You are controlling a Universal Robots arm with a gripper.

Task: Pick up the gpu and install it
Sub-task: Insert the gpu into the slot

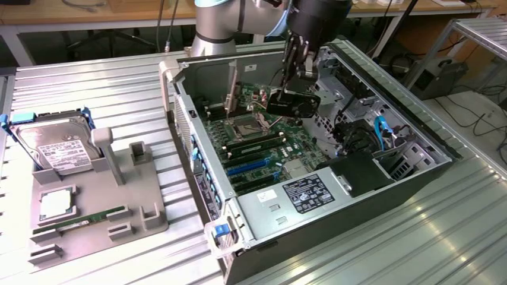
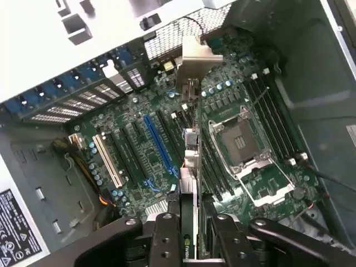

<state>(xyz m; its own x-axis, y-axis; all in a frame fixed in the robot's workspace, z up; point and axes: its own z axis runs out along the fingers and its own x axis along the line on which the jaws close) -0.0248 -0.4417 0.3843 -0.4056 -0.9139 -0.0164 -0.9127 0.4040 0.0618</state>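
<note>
Over the board (image 2: 138, 167), my gripper (image 2: 192, 236) clamps the gpu (image 2: 191, 156) edge-on, bracket (image 2: 196, 55) toward the rear wall (image 2: 72, 105). I should set its edge parallel to 1 slot (image 2: 160, 146) and level, so it seats without tilt.

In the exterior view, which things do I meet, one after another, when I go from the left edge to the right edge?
hard drive → left wall of the computer case → gpu, held on edge by the gripper above the motherboard → blue cable
</note>
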